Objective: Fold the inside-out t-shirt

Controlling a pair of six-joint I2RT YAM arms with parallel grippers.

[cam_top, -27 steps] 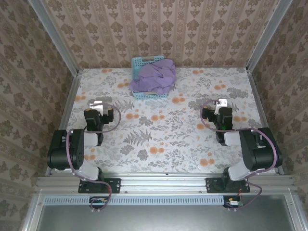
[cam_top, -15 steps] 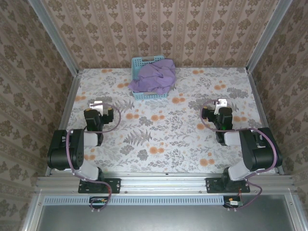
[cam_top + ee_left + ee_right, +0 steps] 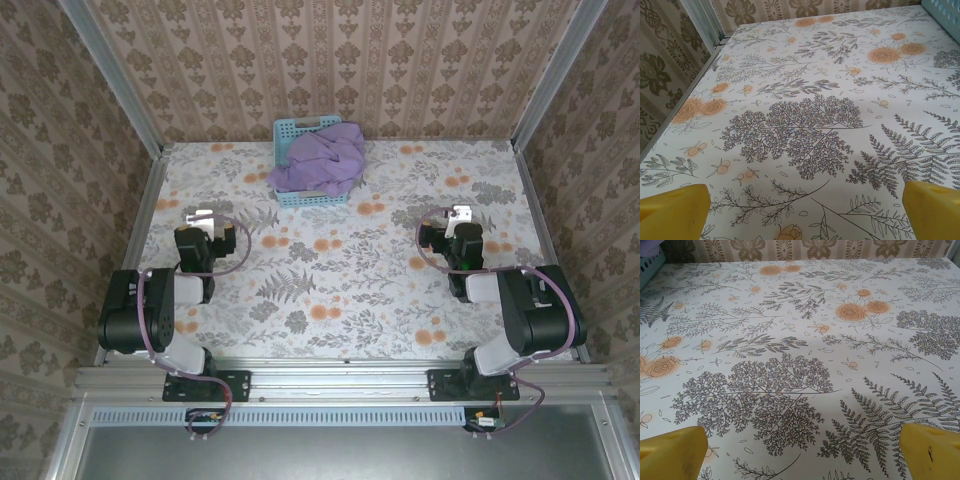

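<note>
T-shirt (image 3: 322, 160), soft lavender-purple cloth, lies bunched in the light-blue plastic lattice basket (image 3: 288, 130) at the far edge of the floral table (image 3: 340, 290) (spilling over the rim). Left gripper (image 3: 802, 212) and right gripper (image 3: 801, 452) hover well apart from it, yellow fingers (image 3: 670, 210) spread wide, empty.

Black and light-grey arms (image 3: 140, 320), looping purple cables (image 3: 244, 240), yellow claw fingertips (image 3: 672, 212), black bolted bases (image 3: 205, 385)
</note>
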